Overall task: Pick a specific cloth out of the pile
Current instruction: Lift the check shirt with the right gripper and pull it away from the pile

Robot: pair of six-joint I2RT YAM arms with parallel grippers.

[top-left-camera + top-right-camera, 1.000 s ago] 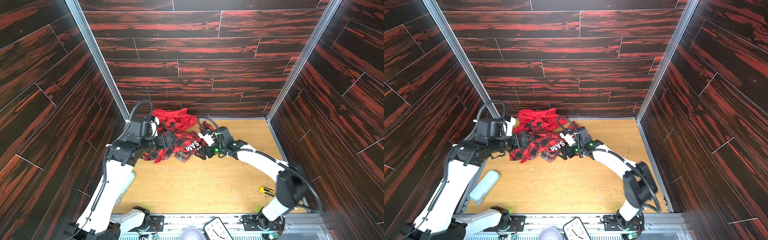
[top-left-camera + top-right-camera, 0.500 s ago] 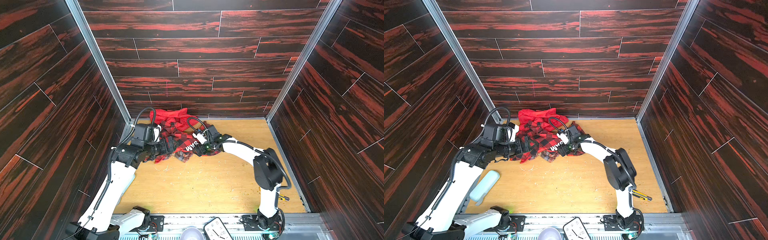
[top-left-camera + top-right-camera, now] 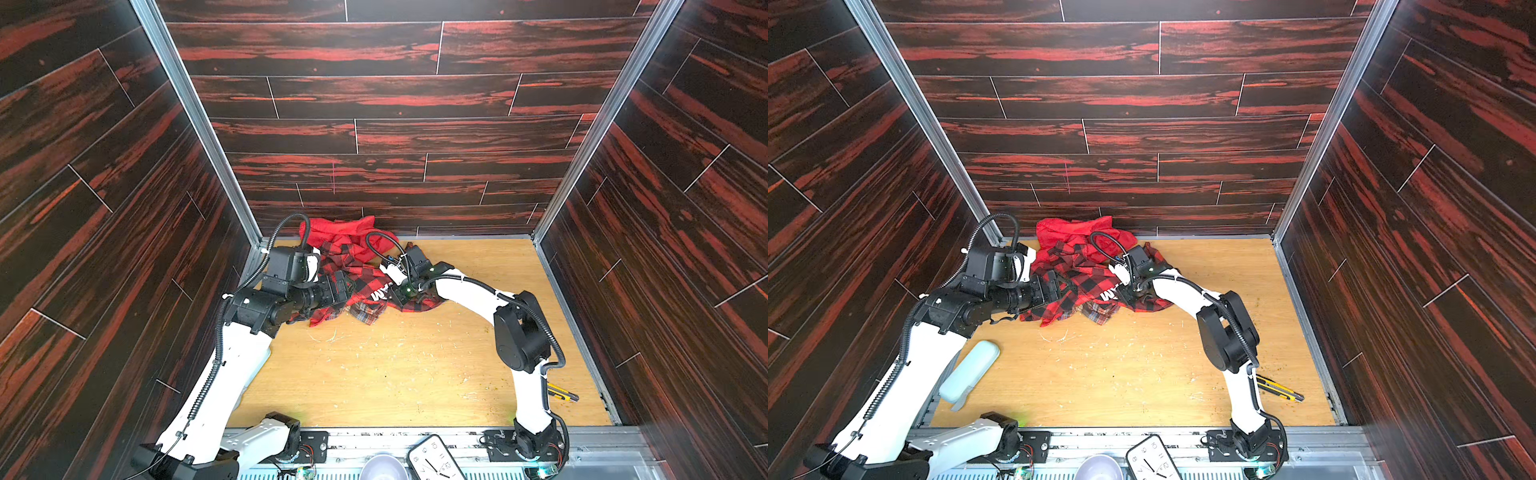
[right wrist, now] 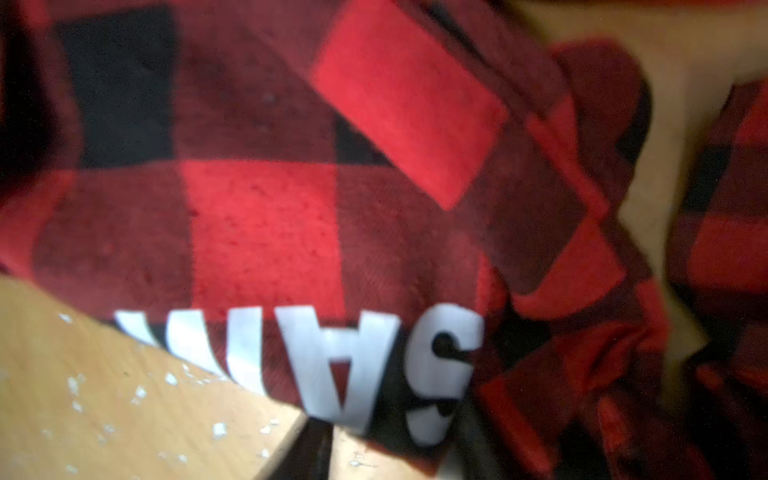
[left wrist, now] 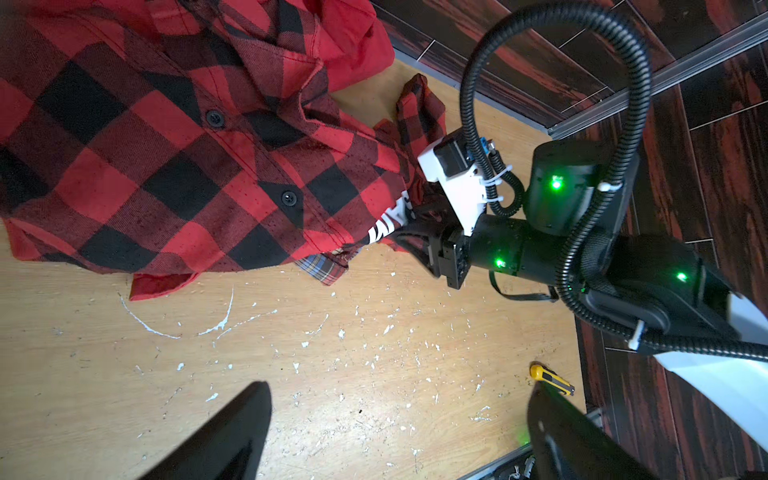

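**Item: buffalo-check shirt, front of the pile**

Well nearer than the buffalo-check shirt (image 3: 360, 279), on the wooden table (image 3: 395, 374): a yellow utility knife (image 3: 562, 393) off to the shirt's right and a pale green case (image 3: 969, 370) off to its left. Under the shirt's near edge: a corner of a fine plaid shirt (image 3: 366, 310). At the shirt's left side: my left gripper (image 5: 399, 386), jaws wide apart, holding nothing. At its right side: my right gripper (image 5: 409, 229), jaws closing on the fold bearing white lettering. The shirt itself: spread across the near side of the pile (image 3: 1075, 257), black buttons up. Beyond it: a plain red cloth (image 3: 340, 232), against the back wall.
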